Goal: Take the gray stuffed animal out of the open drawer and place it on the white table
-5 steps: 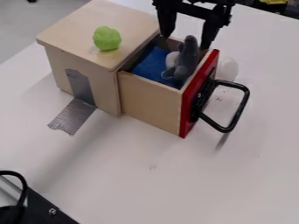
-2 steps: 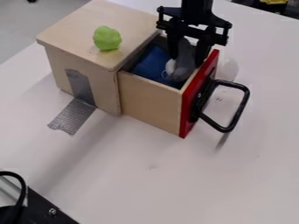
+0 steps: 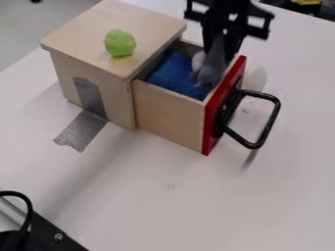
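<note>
Above the open drawer, the black gripper [image 3: 220,48] is shut on a grey plush toy [image 3: 210,66], pinching its upper part. The toy hangs at the drawer's back right corner, close to the red front panel [image 3: 226,105]. A blue cloth [image 3: 177,73] lies inside the wooden drawer [image 3: 167,112]. The drawer stands pulled out of a wooden box [image 3: 91,29], and a light green lump [image 3: 120,43] rests on the box's top.
A black handle [image 3: 272,120] sticks out from the red panel. Behind the panel a whitish round object [image 3: 256,77] is on the white table [image 3: 163,196]. Grey tape [image 3: 82,131] runs from box to table. Black equipment [image 3: 49,233] occupies the lower left corner.
The gripper came down into the drawer and closed on the grey toy, then rose slightly and moved right. The toy has lifted and shifted with it.
</note>
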Action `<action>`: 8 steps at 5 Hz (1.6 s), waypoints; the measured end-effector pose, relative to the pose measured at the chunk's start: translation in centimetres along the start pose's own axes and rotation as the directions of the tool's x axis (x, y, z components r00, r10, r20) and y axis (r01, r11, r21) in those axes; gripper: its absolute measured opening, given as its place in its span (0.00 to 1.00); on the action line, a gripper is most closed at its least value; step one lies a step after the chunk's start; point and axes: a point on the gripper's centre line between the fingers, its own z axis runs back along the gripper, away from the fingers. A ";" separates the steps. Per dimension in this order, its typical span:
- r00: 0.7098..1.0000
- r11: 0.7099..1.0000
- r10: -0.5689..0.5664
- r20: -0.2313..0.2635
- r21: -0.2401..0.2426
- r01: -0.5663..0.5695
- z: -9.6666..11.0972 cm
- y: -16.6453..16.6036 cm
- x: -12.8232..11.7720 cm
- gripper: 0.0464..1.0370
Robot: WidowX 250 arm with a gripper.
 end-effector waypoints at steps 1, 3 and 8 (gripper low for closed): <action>0.997 1.000 0.012 0.071 0.002 -0.012 4.2 0.6 -2.5 0.19; 1.000 0.999 -0.007 0.030 0.054 0.005 3.0 1.5 -12.3 0.19; 0.997 0.997 0.072 0.017 -0.001 -0.072 -0.3 3.9 -16.8 0.96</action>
